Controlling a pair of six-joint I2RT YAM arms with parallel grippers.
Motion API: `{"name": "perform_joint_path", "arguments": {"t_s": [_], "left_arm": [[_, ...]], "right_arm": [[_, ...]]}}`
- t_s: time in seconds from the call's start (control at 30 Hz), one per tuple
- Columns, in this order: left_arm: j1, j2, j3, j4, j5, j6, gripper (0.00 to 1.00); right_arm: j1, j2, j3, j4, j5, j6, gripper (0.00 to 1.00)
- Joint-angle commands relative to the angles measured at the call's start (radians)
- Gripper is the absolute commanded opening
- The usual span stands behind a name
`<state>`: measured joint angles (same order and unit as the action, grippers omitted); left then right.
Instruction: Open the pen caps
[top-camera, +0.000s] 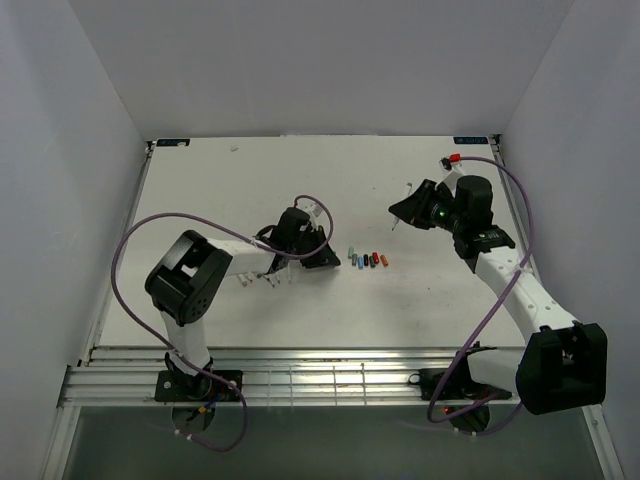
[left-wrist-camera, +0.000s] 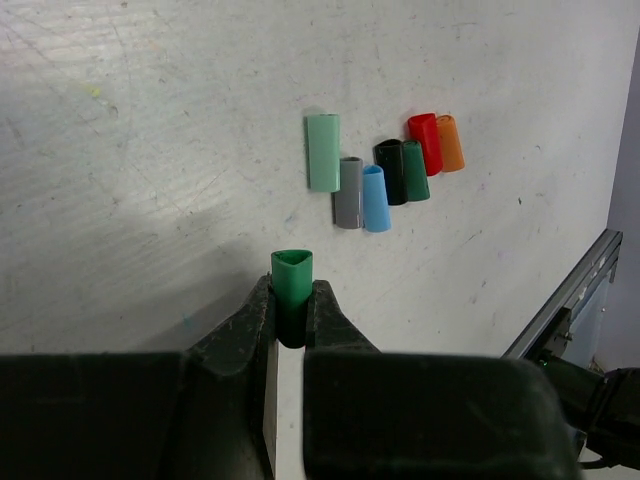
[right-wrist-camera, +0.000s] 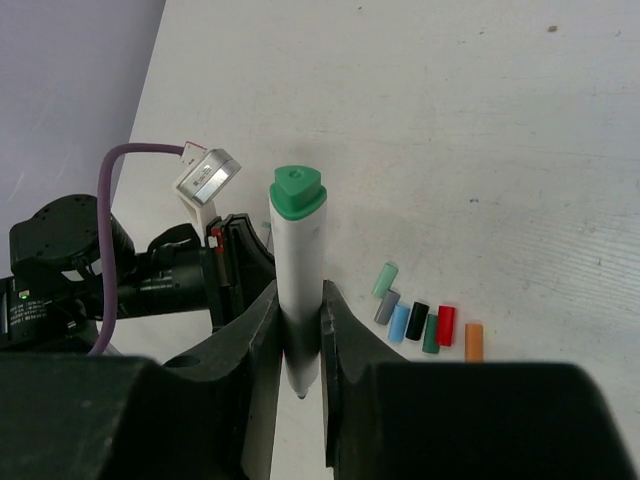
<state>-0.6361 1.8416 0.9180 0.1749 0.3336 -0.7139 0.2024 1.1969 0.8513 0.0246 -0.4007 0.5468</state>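
Pinching 1 green cap (left-wrist-camera: 292, 270), the left gripper (left-wrist-camera: 292, 305) is clamped tight; the right gripper (right-wrist-camera: 298, 310) squeezes the white pen (right-wrist-camera: 298, 240). 7 loose caps (left-wrist-camera: 385, 165) sit mid table (top-camera: 220, 180). They look light, slick and rigid, so grip the sides.

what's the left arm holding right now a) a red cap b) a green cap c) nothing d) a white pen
b: the left wrist view shows a green cap pinched between the left jaws; the white pen is in the right jaws
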Motion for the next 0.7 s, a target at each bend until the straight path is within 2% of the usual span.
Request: {"name": "perform_joint_path", "arguments": {"t_s": [0.0,0.23,0.5,0.67], "left_arm": [[0.004,0.021,0.054,-0.009,0.061,0.014,0.14],[0.006,0.08,0.085,-0.003,0.119,-0.015,0.21],[0.006,0.087,0.076,-0.003,0.117,-0.029,0.4],[0.006,0.076,0.064,-0.008,0.105,-0.033,0.46]], "right_arm": [[-0.008,-0.02,-0.021,0.032,-0.024,-0.019,0.08],[-0.008,-0.025,-0.054,0.047,-0.026,-0.012,0.08],[-0.008,-0.026,-0.078,0.07,-0.044,0.008,0.08],[-0.008,-0.026,-0.096,0.084,-0.055,0.016,0.08]]}}
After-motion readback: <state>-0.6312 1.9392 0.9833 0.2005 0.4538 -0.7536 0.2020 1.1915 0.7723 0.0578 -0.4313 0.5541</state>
